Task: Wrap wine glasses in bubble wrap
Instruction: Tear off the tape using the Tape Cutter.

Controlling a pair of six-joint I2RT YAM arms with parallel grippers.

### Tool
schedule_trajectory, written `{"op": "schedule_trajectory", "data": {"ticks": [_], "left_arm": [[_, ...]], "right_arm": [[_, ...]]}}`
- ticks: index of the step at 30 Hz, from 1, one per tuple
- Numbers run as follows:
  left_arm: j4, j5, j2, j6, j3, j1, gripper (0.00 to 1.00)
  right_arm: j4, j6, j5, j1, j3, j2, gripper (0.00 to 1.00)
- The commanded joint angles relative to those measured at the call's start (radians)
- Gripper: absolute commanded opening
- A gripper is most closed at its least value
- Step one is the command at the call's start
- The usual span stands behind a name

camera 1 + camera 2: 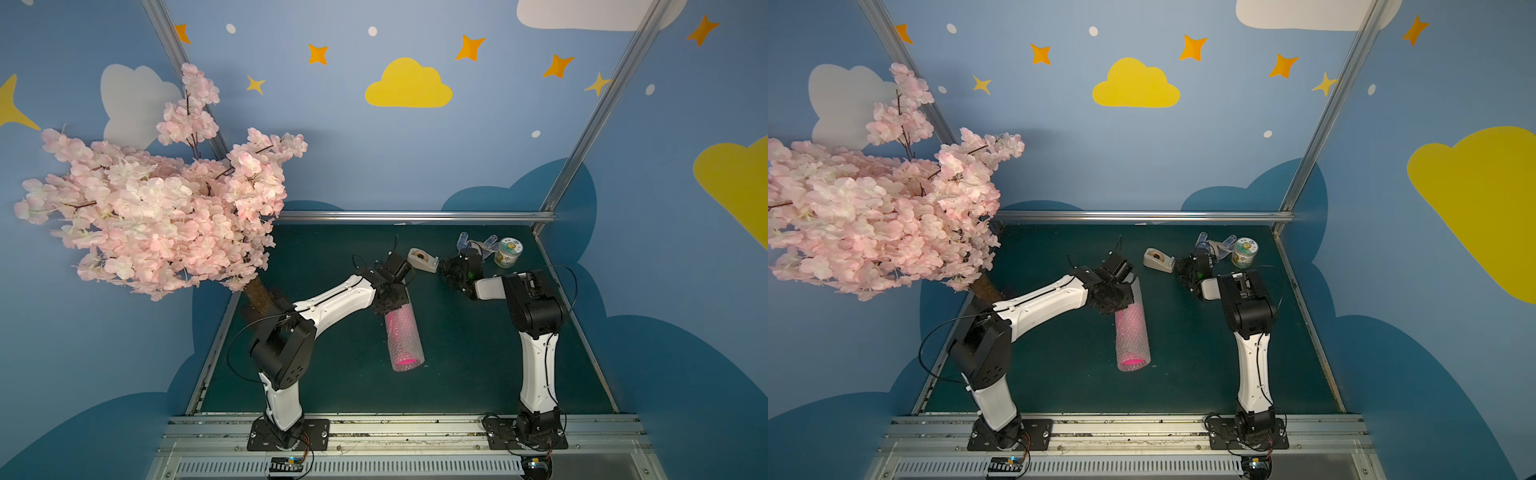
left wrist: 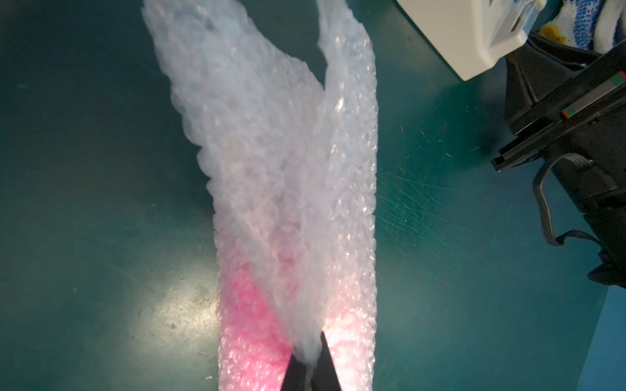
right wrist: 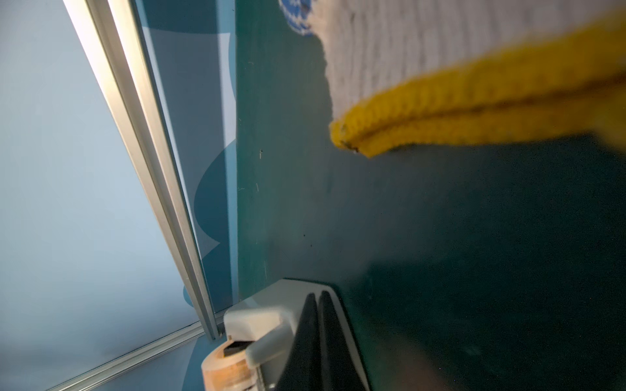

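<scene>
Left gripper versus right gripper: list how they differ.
The left gripper pinches a fold of the bubble wrap rolled around the pink goblet; the right gripper pinches nothing visible. The left gripper sits at the middle of the table; the right gripper sits beside the tape dispenser. Both are shut.

I work in a staged robot lab cell dressed up like a nursery. The blue walls (image 1: 374, 158) are painted with yellow clouds and stars. Bare aluminium frame posts (image 1: 590, 124) stand at the far corners, and a fake cherry-blossom tree (image 1: 158, 208) stands far left. My base plates (image 1: 286, 434) are bolted to a metal rail (image 1: 407, 428) along the near edge of the green table (image 1: 457, 353).
</scene>
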Motion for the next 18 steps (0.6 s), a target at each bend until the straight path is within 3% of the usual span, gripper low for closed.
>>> {"op": "schedule_trajectory", "data": {"ticks": [1,10,18], "left_arm": [[-0.021,-0.005,0.021,0.003,0.012,0.001,0.02],[-0.019,-0.005,0.025,0.0,0.012,0.001,0.02],[-0.018,0.0,0.031,0.002,0.019,0.002,0.02]], "right_arm": [[-0.211,-0.071,0.058,-0.019,-0.003,0.009,0.0],[-0.302,-0.122,0.076,-0.019,0.017,0.025,0.0],[-0.237,-0.14,0.044,-0.041,-0.03,-0.026,0.0]]}}
